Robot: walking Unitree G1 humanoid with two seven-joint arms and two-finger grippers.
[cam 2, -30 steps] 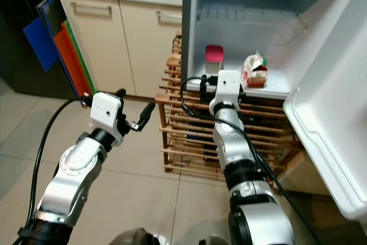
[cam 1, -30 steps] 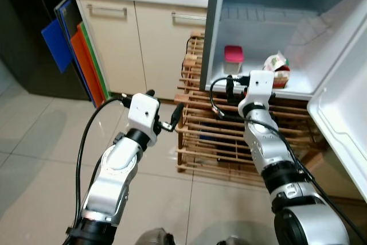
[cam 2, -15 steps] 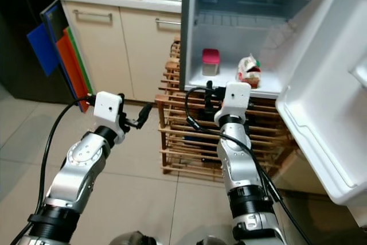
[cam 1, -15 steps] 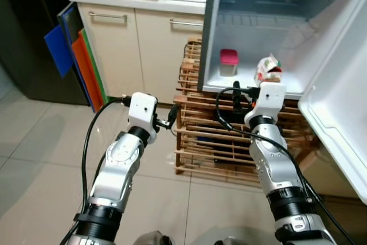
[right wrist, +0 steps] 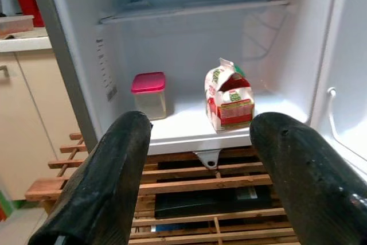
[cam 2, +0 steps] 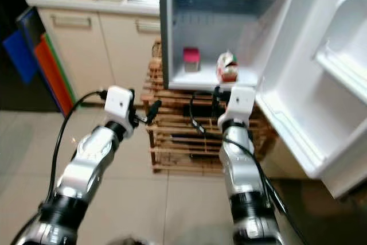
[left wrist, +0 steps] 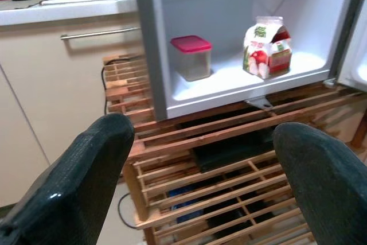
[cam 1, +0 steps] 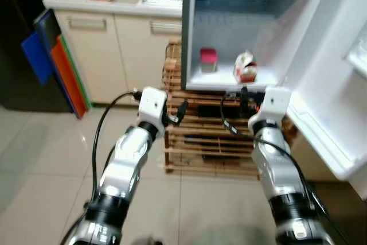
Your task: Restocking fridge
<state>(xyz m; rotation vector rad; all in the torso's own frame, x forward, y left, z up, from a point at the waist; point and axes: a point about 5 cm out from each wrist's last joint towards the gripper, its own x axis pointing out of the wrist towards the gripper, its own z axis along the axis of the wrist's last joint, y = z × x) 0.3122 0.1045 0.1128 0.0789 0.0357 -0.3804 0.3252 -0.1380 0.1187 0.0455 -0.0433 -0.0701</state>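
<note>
The fridge [cam 1: 189,38] stands open. On its lowest shelf sit a clear tub with a red lid [cam 1: 207,59] and a small carton [cam 1: 245,67], side by side; the wrist views show the tub [left wrist: 191,57] and the carton [right wrist: 230,101] too. My left gripper [cam 1: 170,107] is open and empty, held out in front of the wooden rack, below and left of the shelf. My right gripper [cam 1: 250,98] is open and empty as well, just below the shelf's front edge under the carton. In the wrist views, the left gripper [left wrist: 203,133] and the right gripper [right wrist: 198,127] frame the shelf.
The fridge rests on a slatted wooden rack [cam 1: 206,142]. Its white door [cam 1: 332,73] hangs open at the right, close to my right arm. A cream cabinet [cam 1: 114,44] with a cluttered counter stands left, with blue, orange and green boards [cam 1: 54,67] leaning against it. Tiled floor [cam 1: 40,159] lies ahead.
The whole view has shifted, so the camera moved: the fridge sits more central and the door's shelves show. Both grippers stay open and empty, held up toward the fridge.
</note>
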